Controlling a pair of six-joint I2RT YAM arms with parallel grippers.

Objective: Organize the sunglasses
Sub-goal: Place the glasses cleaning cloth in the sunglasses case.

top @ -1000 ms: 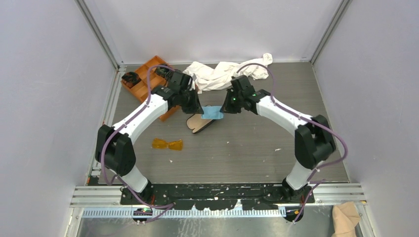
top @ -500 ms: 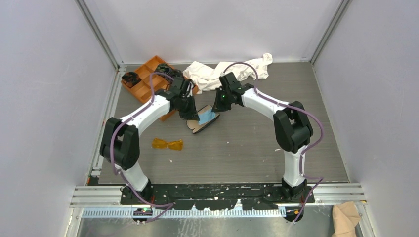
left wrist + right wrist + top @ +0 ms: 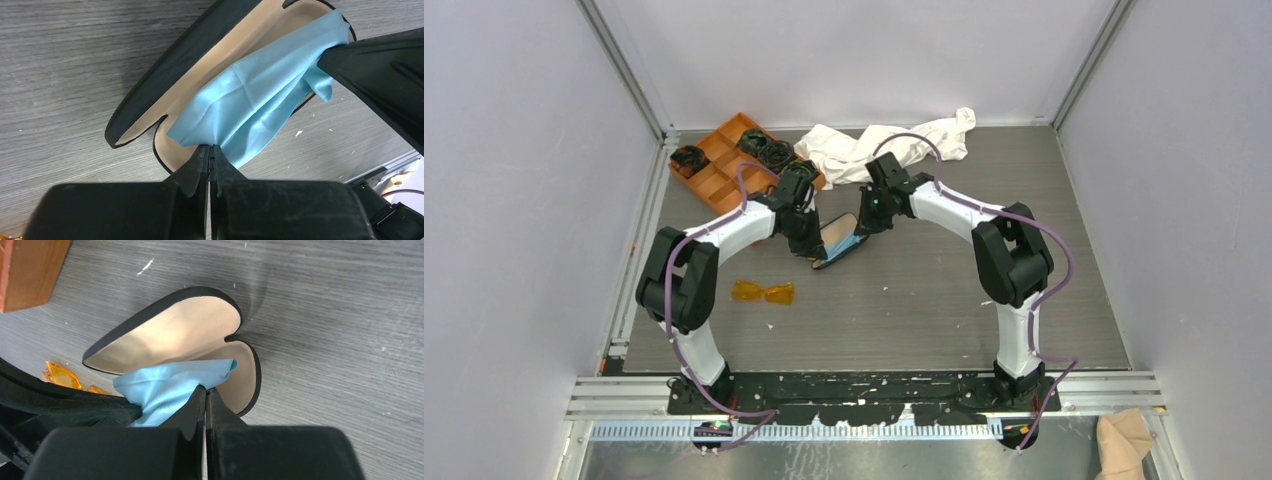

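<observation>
The sunglasses (image 3: 762,292), a small pair with translucent orange-amber lenses, lie flat on the grey tabletop (image 3: 924,300). They sit in its left half, closer to the near edge than to the far one, and nothing touches them. In the right wrist view a bit of one orange lens (image 3: 62,376) shows just past the case. Just beyond the sunglasses, toward the middle of the table, a black glasses case (image 3: 822,262) lies open with its beige lining facing up. A light blue cloth (image 3: 844,241) is stretched over the open case, draped across the lining. The left gripper (image 3: 809,240) has its jaws pressed together on one end of the cloth, at the case's left side. The right gripper (image 3: 869,220) has its jaws pinched on the opposite end, at the case's right side. Both arms reach in from the near edge and meet over the case. An orange compartment tray (image 3: 724,165) holding dark items sits in the far left corner. A crumpled white cloth (image 3: 874,145) lies along the far edge near its middle.
</observation>
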